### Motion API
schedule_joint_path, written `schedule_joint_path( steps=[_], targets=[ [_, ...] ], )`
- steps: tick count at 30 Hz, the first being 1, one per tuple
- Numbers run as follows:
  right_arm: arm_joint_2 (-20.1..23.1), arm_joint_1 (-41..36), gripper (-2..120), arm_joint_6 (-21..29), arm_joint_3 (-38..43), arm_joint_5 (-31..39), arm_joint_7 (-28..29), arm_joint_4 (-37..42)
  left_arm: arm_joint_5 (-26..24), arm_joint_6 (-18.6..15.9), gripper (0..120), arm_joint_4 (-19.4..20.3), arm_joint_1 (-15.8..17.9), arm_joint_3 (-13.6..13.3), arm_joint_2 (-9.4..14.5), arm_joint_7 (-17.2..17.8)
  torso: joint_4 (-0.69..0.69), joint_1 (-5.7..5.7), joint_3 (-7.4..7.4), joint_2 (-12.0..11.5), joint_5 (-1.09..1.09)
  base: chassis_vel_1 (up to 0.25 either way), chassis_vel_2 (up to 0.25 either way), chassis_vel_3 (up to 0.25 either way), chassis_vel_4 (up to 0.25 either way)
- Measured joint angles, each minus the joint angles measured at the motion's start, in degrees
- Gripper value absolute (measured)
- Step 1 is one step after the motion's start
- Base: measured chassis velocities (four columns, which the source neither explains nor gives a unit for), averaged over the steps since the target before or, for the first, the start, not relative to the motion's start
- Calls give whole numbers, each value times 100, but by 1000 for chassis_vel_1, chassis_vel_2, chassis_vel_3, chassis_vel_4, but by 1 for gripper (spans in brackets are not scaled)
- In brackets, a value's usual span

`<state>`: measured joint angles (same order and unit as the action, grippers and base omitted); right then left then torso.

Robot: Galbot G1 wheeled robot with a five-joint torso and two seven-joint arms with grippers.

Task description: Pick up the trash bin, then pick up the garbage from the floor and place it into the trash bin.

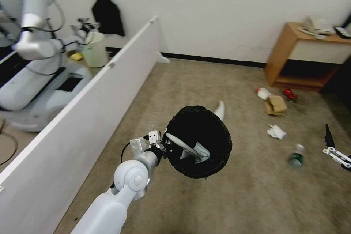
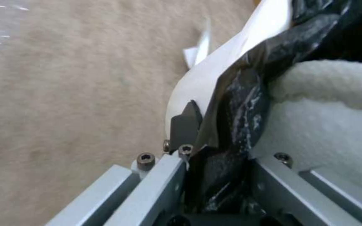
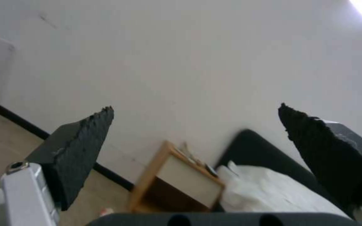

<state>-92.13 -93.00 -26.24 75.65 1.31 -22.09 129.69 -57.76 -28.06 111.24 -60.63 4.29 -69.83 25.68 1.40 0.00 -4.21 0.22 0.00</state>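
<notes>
While the left gripper (image 1: 163, 145) pinches the trash bin (image 1: 199, 140) rim, bin body mostly hidden, right gripper (image 3: 195, 121) spread, cut off at frame edge, beige carpet (image 1: 234, 197) below.

Trash bin (image 1: 197, 142) – glossy crinkled plastic liner

At frame centre, the left gripper (image 1: 163, 145) clamps the trash bin (image 1: 197, 141) by its rim; garbage (image 1: 276, 114) dots the carpet at right.

a white partition (image 1: 91, 91) crosses the carpet — a wooden side table (image 1: 292, 55) by the wall.
</notes>
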Motion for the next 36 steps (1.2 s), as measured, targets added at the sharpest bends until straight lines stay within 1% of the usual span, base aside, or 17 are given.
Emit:
schedule_joint_path(
  steps=[9,12,31,33,34,35,36],
  targets=[
    [0,-10,100,0,-18,21,2,33,-19,75,0,5,0,1,9,-21,2,0,0,0,0,-96,-98,-80,-102],
    [0,-13,100,-13,-24,18,2,33,-18,102,0,-6,3,2,10,-21,0,0,0,1,0,0,0,0,0],
    [0,-31,100,-13,-68,-20,-53,38,29,115,0,-59,16,11,-9,-39,0,0,0,2,0,0,0,0,0],
    [0,-57,100,-13,-68,-44,-69,65,83,43,0,-59,12,5,-6,-78,0,0,0,1,0,0,0,0,0],
    [0,-72,100,-16,-66,-55,-79,75,218,12,0,-58,6,4,1,-154,0,0,0,1,0,0,0,0,0],
    [0,-72,100,-16,-66,-55,-79,75,218,12,0,-58,6,4,1,-154,0,0,0,1,0,0,0,0,0],
    [0,-85,100,-23,-66,-63,-86,79,320,30,0,-60,3,-6,7,-196,0,0,0,1,0,0,0,0,0]
  ],
)
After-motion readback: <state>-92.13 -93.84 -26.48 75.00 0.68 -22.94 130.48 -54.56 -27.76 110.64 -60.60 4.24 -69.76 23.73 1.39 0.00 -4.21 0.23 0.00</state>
